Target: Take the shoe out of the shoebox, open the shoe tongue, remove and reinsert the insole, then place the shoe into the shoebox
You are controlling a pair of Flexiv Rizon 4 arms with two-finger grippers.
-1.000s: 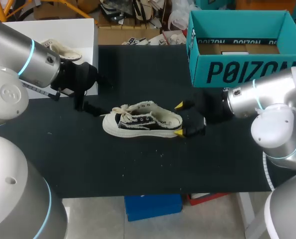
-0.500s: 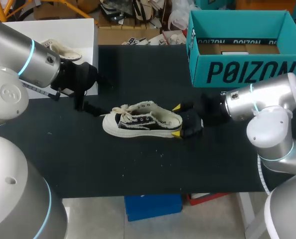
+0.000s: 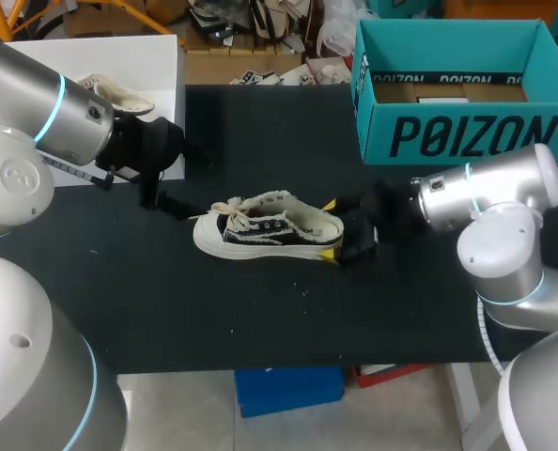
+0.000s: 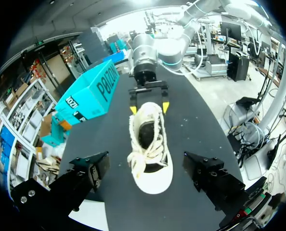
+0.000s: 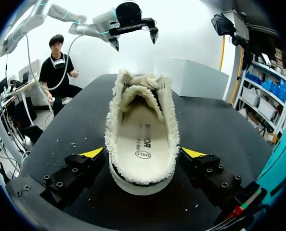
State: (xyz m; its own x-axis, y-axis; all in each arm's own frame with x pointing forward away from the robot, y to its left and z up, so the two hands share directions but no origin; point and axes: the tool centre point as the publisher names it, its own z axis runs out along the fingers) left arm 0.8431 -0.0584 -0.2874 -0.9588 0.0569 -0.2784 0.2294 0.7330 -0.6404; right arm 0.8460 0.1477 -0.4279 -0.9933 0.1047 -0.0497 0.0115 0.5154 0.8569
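- Shoe point(image 3: 268, 227): out of the box, upright on its white sole near the middle of the black table point(image 3: 260, 319). Toe points to my left arm's side, heel to my right arm's side. Black upper, frayed cream collar.
- Laces point(image 4: 144, 153) are tied in a bow over the front of the shoe.
- Insole point(image 5: 143, 139): seated flat inside the shoe, pale, with print near the heel. Tongue point(image 5: 139, 94) stands up at the far end of the opening.
- Right gripper point(image 3: 333, 228): level with the table at the heel. Claw spread wide, one yellow tip on each side of the heel, just beside the fuzzy rim. No squeeze on the shoe to be seen; it has hold of nothing.
- Left gripper point(image 4: 147, 166): hangs above the table beyond the toe, apart from the shoe. Claw wide apart and bare.
- Shoebox point(image 3: 457, 132): teal, open at the top, at the table's far right corner, well apart from the shoe. The right arm lies just in front of it.
- White box point(image 3: 147, 56): far left corner, behind the left arm. Another pale shoe point(image 3: 119, 94) lies in it.
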